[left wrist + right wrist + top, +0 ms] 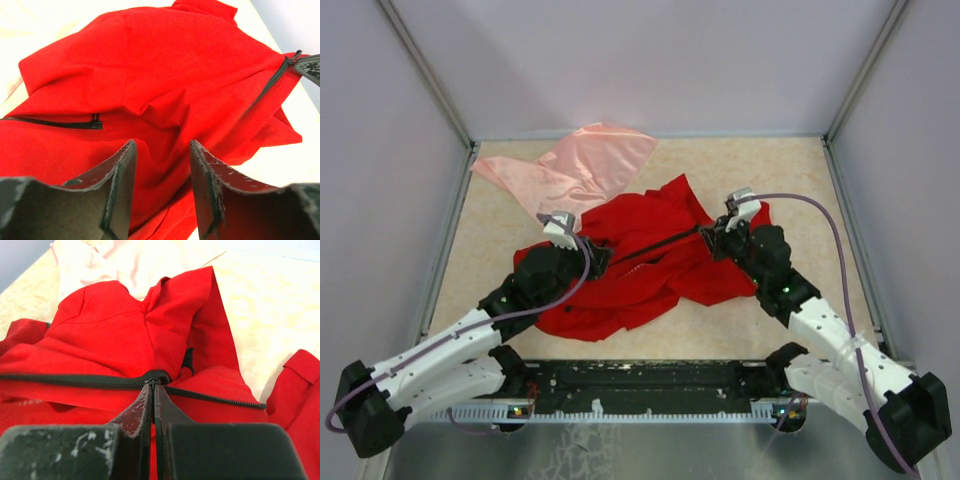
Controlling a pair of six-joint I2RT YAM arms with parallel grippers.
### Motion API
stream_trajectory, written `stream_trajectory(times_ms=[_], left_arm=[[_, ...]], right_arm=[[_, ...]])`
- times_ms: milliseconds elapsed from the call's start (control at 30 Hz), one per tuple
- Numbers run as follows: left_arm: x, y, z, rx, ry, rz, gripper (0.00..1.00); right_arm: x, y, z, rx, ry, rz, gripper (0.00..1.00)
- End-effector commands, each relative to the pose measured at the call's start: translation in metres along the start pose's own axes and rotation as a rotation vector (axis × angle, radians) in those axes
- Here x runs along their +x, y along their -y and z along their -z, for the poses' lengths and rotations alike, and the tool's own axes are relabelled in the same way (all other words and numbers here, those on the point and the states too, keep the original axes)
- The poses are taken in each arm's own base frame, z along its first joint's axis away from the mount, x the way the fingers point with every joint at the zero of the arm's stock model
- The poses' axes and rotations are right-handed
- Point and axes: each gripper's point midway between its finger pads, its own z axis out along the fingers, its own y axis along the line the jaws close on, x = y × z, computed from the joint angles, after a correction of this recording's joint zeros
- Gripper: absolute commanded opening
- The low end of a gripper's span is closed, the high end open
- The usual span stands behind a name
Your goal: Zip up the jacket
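Two cloths lie on the pale table [790, 180]. The bigger by far is the red jacket [640, 285], crumpled in a heap at the middle of the surface, between the two arms. Its sleeves and hem are folded into the bunch, so its outline cannot be read from above. Behind it, toward the far left, the pale pink cloth [590, 165] spreads out, one edge touching the jacket or slipping under it (which of the two cannot be told).

The left gripper [162, 160] hangs well above the table, over the left side of the heap with its fingers [120, 175] parted. Red fabric shows through the clear gap between them and nothing is pinched. Whether the tips touch the cloth is hidden. From above, its fingers are lost against the dark arm.

The right gripper [153, 385] sits at the jacket's right side, its jaws pressed together on the front zipper [75, 380], just where the closed black run ends and one loose toothed strip goes off to the right. The slider itself is covered by the fingertips. From there the zipper runs in a taut line toward the left arm.

Smallest, a dark pocket zip [55, 122] with its little pull lies on the cloth to the left of the left gripper's fingers, its far end cut off at the edge of the left wrist view.
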Motion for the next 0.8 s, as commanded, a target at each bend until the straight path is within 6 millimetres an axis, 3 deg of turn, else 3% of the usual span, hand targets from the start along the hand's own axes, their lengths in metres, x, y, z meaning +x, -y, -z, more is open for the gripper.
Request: stream_trajectory(times_ms=[0,133,233,567,767], left_arm=[[-0.017,0.017,0.010,0.117,0.022,-0.085,0.59],[-0.030,0.032,0.019,0.194,0.061,-0.083,0.75],[-0.029,0.053,0.017,0.288,0.029,-0.090,0.80],[0.009,0.112,-0.024,0.491,-0.181,-0.071,0.81],[0.045,0.118,-0.048,0.462,-0.284,-0.075,0.80]], right_arm=[[-0.035,-0.010,0.001,-0.037,0.077,0.073,0.00],[-0.020,-0.032,0.004,-0.107,-0.001,0.107,0.00],[-0.008,-0.044,0.007,-0.152,-0.062,0.090,0.00],[0.016,-0.070,0.015,-0.235,-0.167,0.090,0.00],[0.019,-0.077,0.016,-0.255,-0.200,0.096,0.00]])
